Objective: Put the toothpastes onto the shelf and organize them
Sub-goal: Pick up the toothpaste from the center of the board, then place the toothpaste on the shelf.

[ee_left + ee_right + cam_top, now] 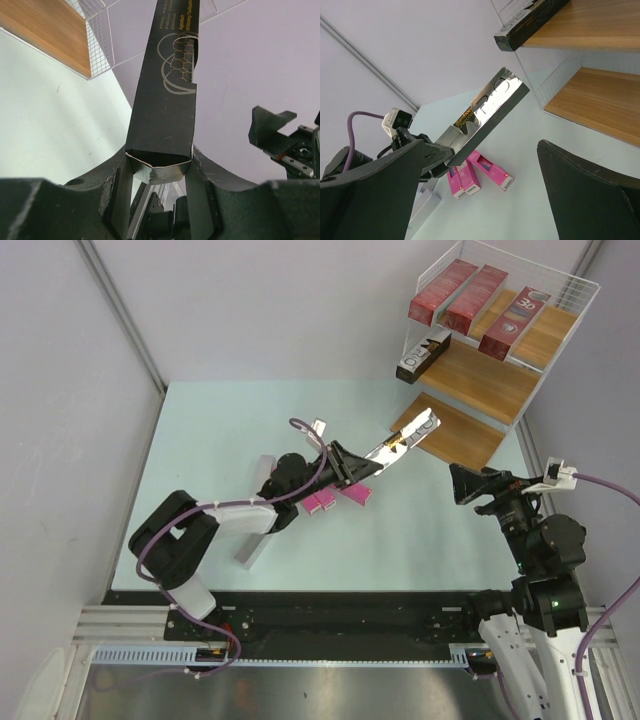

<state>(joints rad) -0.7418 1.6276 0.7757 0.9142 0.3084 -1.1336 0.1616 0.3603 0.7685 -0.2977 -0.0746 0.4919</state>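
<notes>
The white wire shelf [500, 380] stands at the far right. Three dark red toothpaste cartons [470, 295] lie on its top board and one silver-and-black carton [425, 352] on the middle board. My left gripper [362, 464] is shut on the end of another silver carton [402, 442], held in the air and pointing at the lowest board [462, 435]. The left wrist view shows that carton [167, 90] between the fingers [200, 185]. Three pink cartons [338, 499] lie on the table under it. My right gripper [456, 485] is open and empty, right of the held carton [485, 112].
A third silver carton [252, 545] lies on the table beside the left arm, also in the right wrist view [422, 205]. The pink cartons [477, 175] sit close together. Grey walls close in the table on the left and at the back.
</notes>
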